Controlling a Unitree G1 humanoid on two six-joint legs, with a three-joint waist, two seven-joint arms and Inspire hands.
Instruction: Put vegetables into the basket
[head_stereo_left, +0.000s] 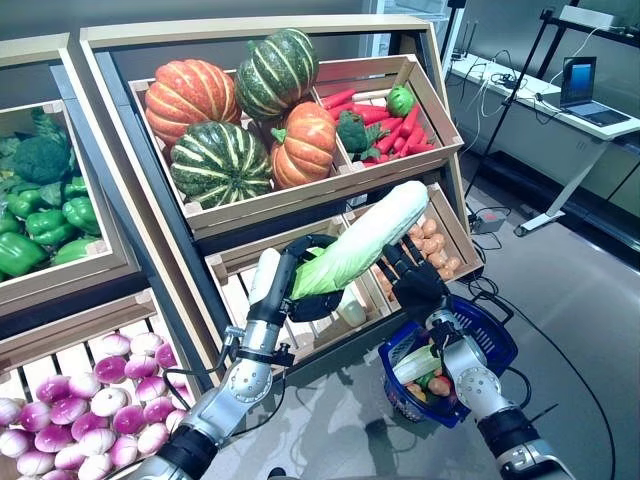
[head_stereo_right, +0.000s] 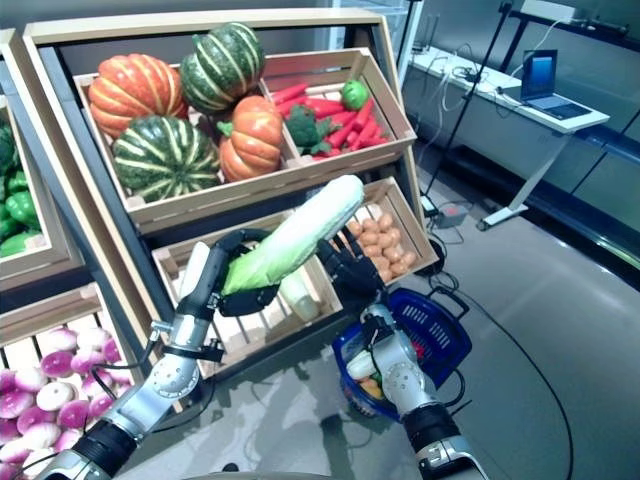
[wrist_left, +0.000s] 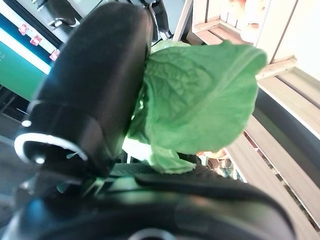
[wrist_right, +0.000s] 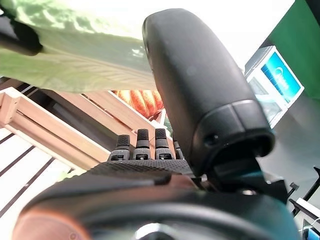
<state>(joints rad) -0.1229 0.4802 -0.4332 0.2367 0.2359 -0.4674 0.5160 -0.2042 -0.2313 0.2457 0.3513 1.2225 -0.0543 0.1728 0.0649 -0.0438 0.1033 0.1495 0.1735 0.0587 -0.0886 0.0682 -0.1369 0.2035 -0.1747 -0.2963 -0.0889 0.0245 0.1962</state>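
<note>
Long pale-green napa cabbage (head_stereo_left: 362, 240) held aloft, tilted, leafy end low, white end high, in front of the wooden shelf (head_stereo_left: 300, 205), level with its lower crates. Left hand (head_stereo_left: 305, 280) curled round the leafy end, thumb and fingers clamped on the leaves. Right hand (head_stereo_left: 412, 277) just beneath the cabbage's white half, fingers straight and loosely spread, not closed on it. Blue basket (head_stereo_left: 495, 345) on the floor below the right arm, near the shelf's lower right corner, already holding some vegetables. Pumpkins (head_stereo_left: 235, 115) in the upper left crate, red peppers (head_stereo_left: 385, 125) in the upper right.
</note>
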